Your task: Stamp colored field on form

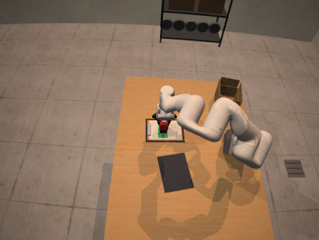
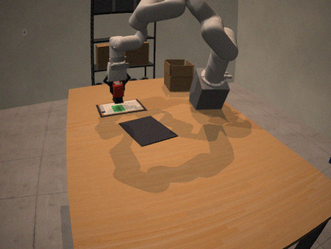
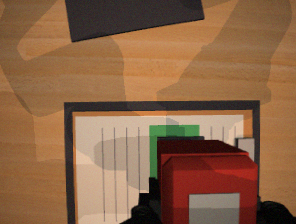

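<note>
Pinching the red stamp (image 2: 117,89), the gripper (image 2: 117,82) hangs over the form's green field (image 2: 117,108); dark mat (image 2: 147,130) nearby.

A storeroom-like workshop: concrete tile floor (image 1: 62,104), metal shelving rack (image 1: 194,21) with boxes, wooden worktable (image 2: 201,180).

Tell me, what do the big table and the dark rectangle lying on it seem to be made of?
The orange-brown table top looks like smooth, matte wood: curved grain lines run across it. The dark grey rectangular mat looks thin, flat and matte, maybe rubber or felt; it shows no shine.
</note>
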### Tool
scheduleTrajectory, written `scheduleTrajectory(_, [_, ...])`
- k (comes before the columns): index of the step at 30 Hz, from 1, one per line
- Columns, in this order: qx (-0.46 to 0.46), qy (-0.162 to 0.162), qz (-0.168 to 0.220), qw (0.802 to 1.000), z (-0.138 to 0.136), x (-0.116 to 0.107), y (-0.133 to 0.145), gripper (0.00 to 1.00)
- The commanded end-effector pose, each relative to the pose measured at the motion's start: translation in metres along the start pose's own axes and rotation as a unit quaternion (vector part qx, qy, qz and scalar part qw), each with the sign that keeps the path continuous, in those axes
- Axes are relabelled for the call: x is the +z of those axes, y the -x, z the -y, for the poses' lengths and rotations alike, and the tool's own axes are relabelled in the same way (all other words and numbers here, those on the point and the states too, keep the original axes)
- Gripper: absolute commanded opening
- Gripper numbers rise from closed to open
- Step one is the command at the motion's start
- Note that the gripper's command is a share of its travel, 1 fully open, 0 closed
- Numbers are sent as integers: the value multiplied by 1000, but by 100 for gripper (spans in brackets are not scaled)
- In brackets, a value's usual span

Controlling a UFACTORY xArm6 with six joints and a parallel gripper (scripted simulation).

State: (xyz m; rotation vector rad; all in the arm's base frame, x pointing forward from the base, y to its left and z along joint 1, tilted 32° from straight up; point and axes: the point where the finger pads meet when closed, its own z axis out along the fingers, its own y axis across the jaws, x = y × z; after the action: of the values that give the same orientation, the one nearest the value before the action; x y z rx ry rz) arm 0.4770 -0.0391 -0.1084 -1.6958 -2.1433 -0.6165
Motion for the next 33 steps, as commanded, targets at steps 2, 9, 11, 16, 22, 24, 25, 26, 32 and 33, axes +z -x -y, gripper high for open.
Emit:
scheduleTrajectory(2, [-1,2,1,1000,-2,2,0,34])
scheduleTrajectory(9, [-1,2,1,1000,-1,11,0,34])
scheduleTrajectory(11, [-1,2,1,1000,-1,16,0,34])
scheduleTrajectory(16, [-1,2,1,1000,-1,28,-1,34])
scheduleTrajectory(22, [-1,2,1,1000,-1,37,-1,34])
scheduleTrajectory(24, [-1,2,1,1000,-1,37,-1,34])
scheduleTrajectory(25, [-1,2,1,1000,-1,37,-1,34])
scheduleTrajectory(26, [-1,2,1,1000,-1,38,-1,34])
scheduleTrajectory(32, [-1,2,1,1000,-1,38,-1,34])
scheduleTrajectory(33, [-1,2,1,1000,-1,38,-1,34])
